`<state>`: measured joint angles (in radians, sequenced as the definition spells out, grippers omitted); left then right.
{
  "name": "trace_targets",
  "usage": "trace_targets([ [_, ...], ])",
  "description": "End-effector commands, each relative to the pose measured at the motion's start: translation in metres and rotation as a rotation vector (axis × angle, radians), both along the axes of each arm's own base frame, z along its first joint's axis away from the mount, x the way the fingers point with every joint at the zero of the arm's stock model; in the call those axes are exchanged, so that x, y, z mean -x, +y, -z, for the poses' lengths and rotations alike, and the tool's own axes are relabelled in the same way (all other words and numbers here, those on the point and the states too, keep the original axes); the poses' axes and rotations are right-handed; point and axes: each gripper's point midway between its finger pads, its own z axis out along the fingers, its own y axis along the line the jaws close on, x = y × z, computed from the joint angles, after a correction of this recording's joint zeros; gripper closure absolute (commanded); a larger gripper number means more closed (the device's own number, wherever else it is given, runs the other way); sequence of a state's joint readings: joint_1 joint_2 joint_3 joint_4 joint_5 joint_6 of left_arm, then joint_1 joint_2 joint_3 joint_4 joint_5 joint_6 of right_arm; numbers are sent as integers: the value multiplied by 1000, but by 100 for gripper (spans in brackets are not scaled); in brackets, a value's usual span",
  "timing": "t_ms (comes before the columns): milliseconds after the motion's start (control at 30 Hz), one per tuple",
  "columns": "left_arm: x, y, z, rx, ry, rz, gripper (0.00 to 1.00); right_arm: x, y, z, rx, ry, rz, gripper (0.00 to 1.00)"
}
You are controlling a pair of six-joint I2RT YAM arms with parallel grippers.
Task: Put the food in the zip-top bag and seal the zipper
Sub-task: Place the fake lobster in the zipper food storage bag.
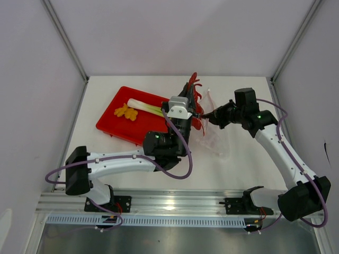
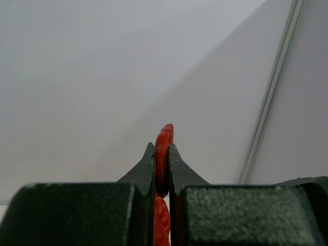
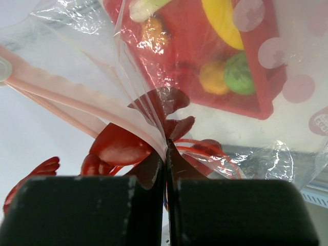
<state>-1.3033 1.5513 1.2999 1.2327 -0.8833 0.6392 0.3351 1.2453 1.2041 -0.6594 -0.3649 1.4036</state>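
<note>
My left gripper (image 1: 192, 94) is shut on a red toy lobster and holds it up above the table beside the bag's mouth. In the left wrist view the fingers (image 2: 162, 148) pinch a part of the red lobster (image 2: 164, 137) against a bare wall. My right gripper (image 1: 204, 116) is shut on the mouth edge of the clear zip-top bag (image 1: 214, 138). In the right wrist view (image 3: 167, 143) the pinkish zipper strip (image 3: 66, 95) runs up left from the jaws, and parts of the red lobster show through the plastic. The leek (image 1: 145, 107) and the orange ruffled piece (image 1: 126, 112) lie on the red tray.
The red tray (image 1: 119, 127) sits at the left of the bag. Through the bag the right wrist view shows a yellow fruit (image 3: 223, 20), a second yellow fruit (image 3: 212, 77) and a green fruit (image 3: 238, 72) on the tray (image 3: 256, 100). Walls close in the table.
</note>
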Motion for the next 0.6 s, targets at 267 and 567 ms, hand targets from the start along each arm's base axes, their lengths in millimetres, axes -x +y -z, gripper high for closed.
trace_targets([
  [267,5,-2,-6,112,-6,45,99,-9,3,-16,-54,-28,14,100],
  [567,7,-1,-10,110,-10,49,99,-9,1,-3,-34,-4,13,100],
])
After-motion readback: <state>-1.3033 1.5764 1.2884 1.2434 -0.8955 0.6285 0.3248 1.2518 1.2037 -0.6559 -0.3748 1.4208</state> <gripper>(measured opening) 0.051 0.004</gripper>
